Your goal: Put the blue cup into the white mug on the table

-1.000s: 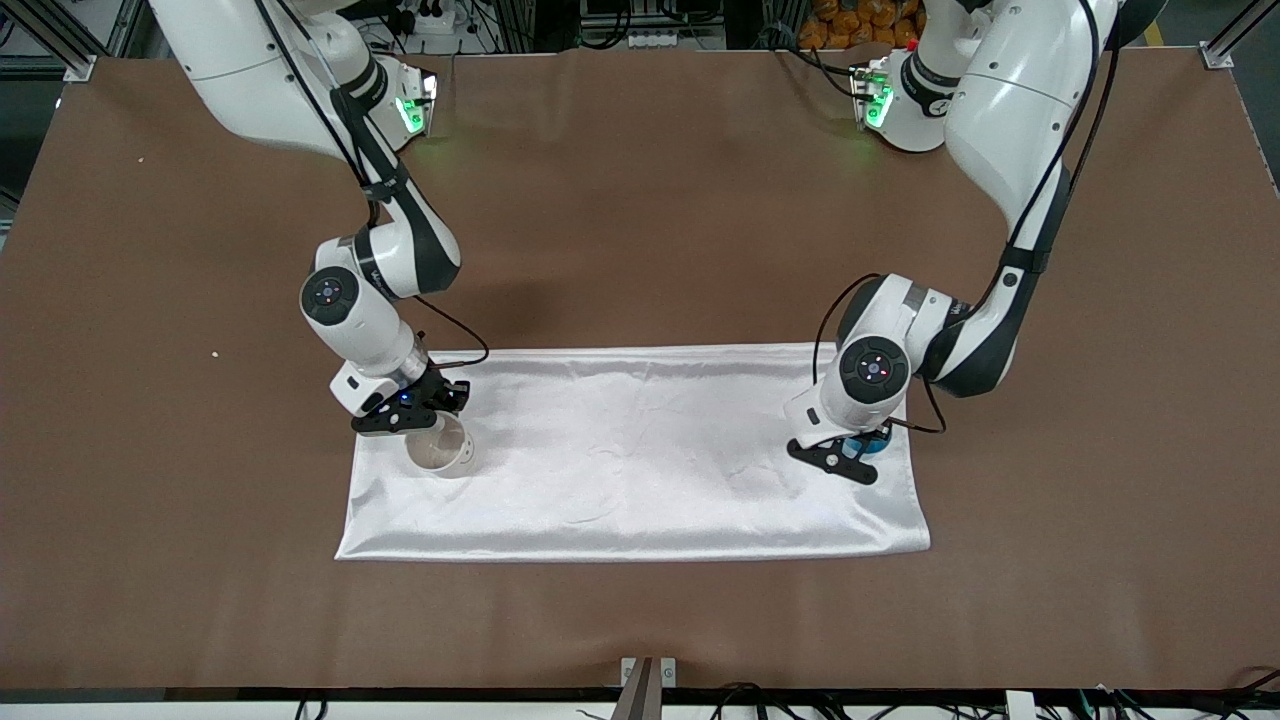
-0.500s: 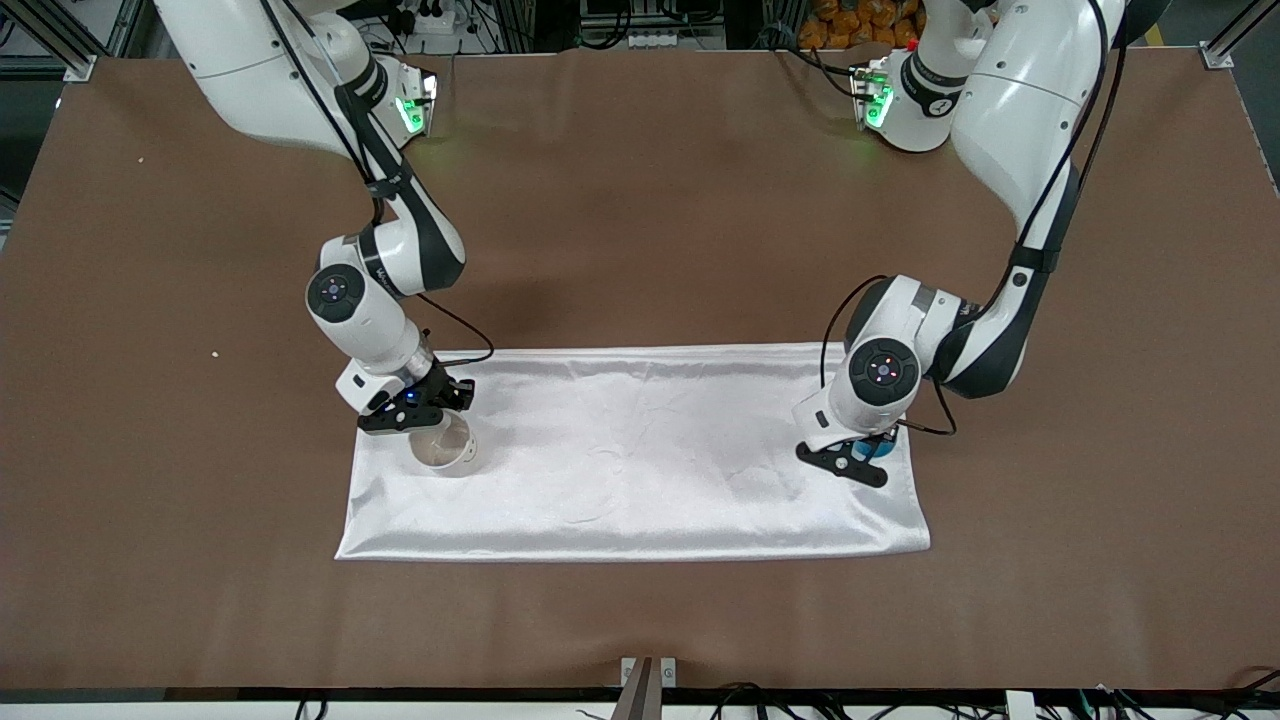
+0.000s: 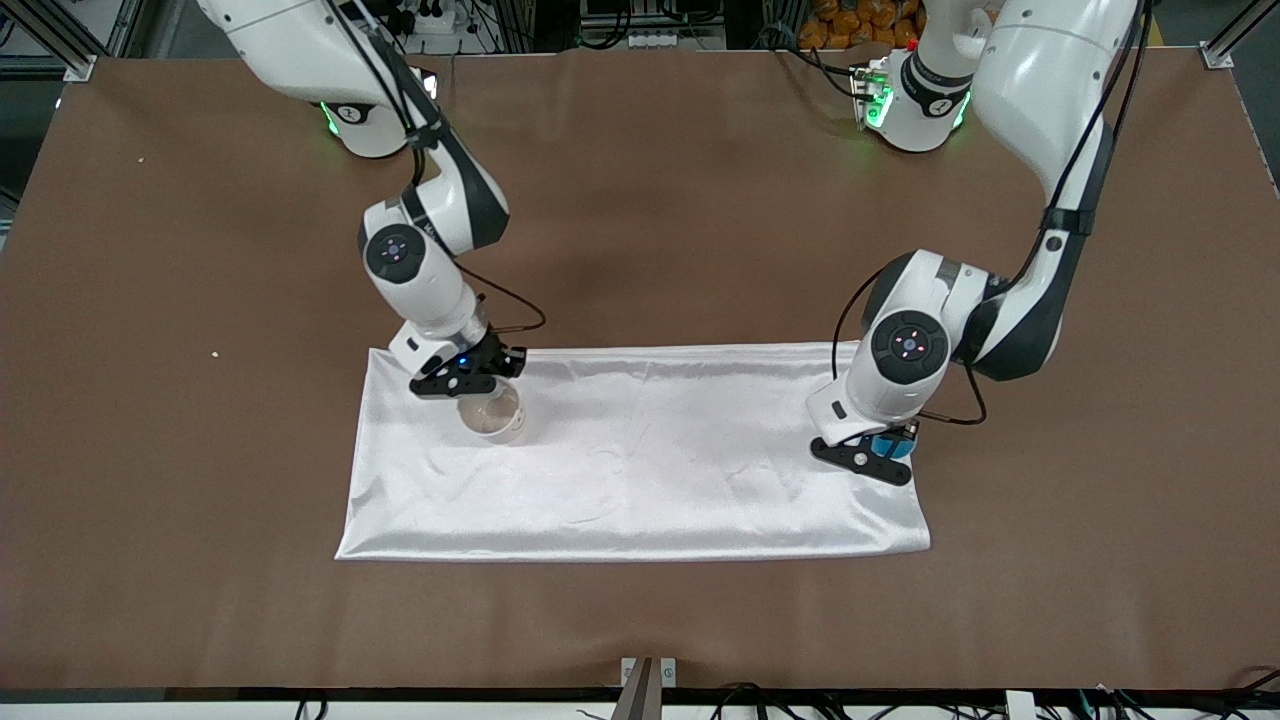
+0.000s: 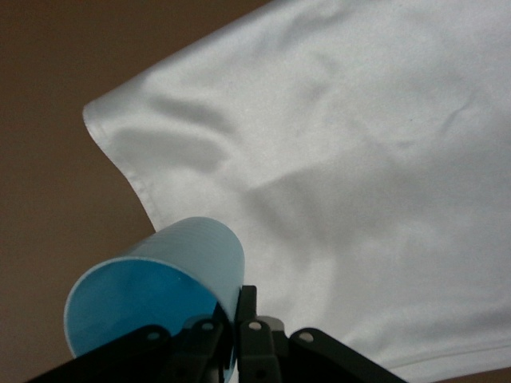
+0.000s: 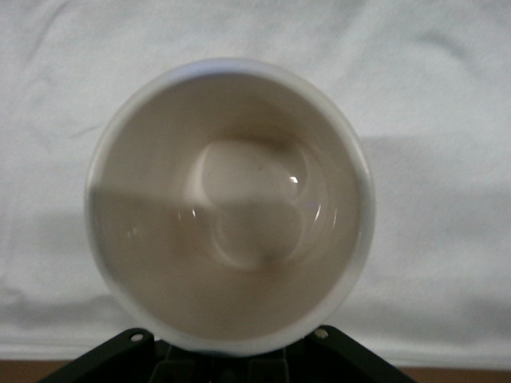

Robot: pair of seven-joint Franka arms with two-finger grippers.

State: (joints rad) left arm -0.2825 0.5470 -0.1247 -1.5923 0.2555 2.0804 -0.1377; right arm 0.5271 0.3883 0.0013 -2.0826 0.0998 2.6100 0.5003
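My left gripper (image 3: 884, 456) is shut on the rim of the blue cup (image 3: 893, 445) and holds it tilted in the air over the white cloth's end toward the left arm. The left wrist view shows the cup (image 4: 160, 283) with its bright blue inside, its wall pinched by the gripper (image 4: 237, 309). Over the cloth's other end, my right gripper (image 3: 470, 380) is shut on the white mug (image 3: 491, 414) and holds it with its mouth up. The mug (image 5: 231, 199) fills the right wrist view above the right gripper (image 5: 231, 357). Its handle is hidden.
A shiny white cloth (image 3: 650, 470) lies spread on the brown table (image 3: 640, 200), with a few wrinkles. Small crumbs (image 3: 214, 353) lie on the table toward the right arm's end. A metal bracket (image 3: 648, 672) sits at the table edge nearest the front camera.
The right arm has carried the mug away from the cloth's corner, toward the robots' bases and the left arm's end. The left gripper with the cup has shifted slightly toward its own end.
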